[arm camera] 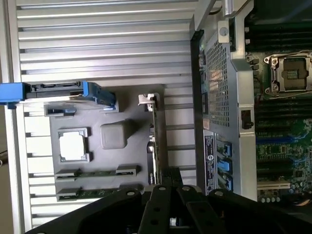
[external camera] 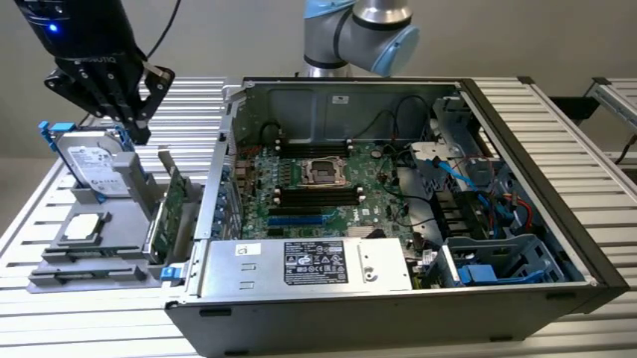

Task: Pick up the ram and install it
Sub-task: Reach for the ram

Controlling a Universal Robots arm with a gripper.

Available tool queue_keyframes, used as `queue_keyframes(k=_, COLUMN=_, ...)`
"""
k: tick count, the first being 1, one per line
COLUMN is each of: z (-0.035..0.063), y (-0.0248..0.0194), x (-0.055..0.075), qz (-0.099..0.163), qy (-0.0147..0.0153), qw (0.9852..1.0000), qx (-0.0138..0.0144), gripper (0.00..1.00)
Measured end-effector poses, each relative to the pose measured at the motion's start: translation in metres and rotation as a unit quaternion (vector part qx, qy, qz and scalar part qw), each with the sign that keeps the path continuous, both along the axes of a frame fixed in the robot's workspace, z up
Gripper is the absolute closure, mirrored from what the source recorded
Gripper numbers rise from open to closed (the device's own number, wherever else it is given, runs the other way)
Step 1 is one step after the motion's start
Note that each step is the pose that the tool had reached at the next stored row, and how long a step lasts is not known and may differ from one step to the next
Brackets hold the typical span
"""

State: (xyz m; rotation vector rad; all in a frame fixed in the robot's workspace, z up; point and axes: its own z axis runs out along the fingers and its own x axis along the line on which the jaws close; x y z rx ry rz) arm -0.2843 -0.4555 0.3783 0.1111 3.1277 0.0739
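Observation:
Two ram sticks, thin green strips, lie in the front holders of a grey fixture tray at the exterior view's left; the second ram stick sits beside the first. My black gripper hangs above the right side of that tray, near the expansion card, well apart from the ram. Its fingers come together to a point, shut and holding nothing. The open computer case holds the motherboard, whose long black slots flank the CPU socket.
The tray also carries a hard drive in a blue caddy, a CPU and an upright green expansion card with a metal bracket, close to the case wall. A power supply fills the case front. Slatted table lies around.

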Motion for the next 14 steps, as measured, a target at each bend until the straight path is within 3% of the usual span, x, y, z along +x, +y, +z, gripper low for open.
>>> queue_keyframes(k=4, z=-0.0029, y=-0.0052, x=-0.011, qz=0.0, qy=0.0026, qw=1.0, qx=0.0, gripper=0.89)
queue_keyframes(k=14, z=-0.0124, y=-0.0138, x=-0.037, qz=0.0, qy=0.015, qw=0.9999, qx=-0.0011, gripper=0.89)
